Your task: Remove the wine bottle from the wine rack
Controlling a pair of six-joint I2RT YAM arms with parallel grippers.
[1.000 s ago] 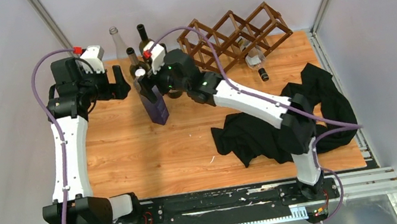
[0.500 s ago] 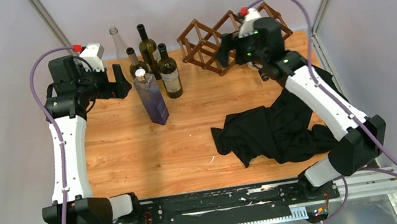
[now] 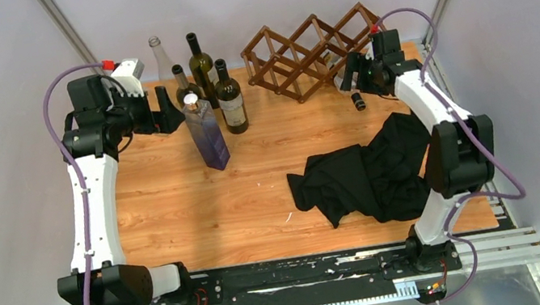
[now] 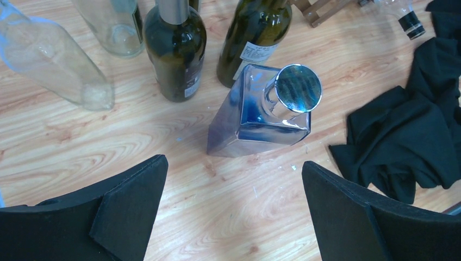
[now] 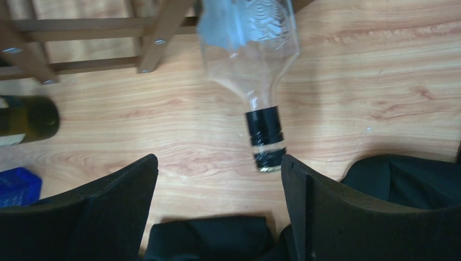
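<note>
The dark brown lattice wine rack (image 3: 298, 51) stands at the table's back right, and its wooden bars (image 5: 81, 24) show in the right wrist view. A clear wine bottle (image 5: 247, 38) lies in a lower cell. Its black-capped neck (image 5: 265, 138) points out over the wood, with the cap (image 3: 358, 101) toward the front. My right gripper (image 5: 218, 163) hovers open just in front of the neck, and the cap sits close to its right fingertip, apart from it. From above, the right gripper (image 3: 357, 79) hangs by the rack's right end. My left gripper (image 4: 234, 163) is open over bare wood.
A blue square bottle (image 3: 206, 134), three dark green bottles (image 3: 231, 101) and clear bottles (image 3: 158, 55) stand at the back left, near the left gripper (image 3: 162, 112). A black cloth (image 3: 373, 177) lies crumpled at the front right, reaching under the right gripper.
My right arm has swung from the standing bottles across to the rack's right end and come down by the lying bottle's neck. The left arm has not moved.
</note>
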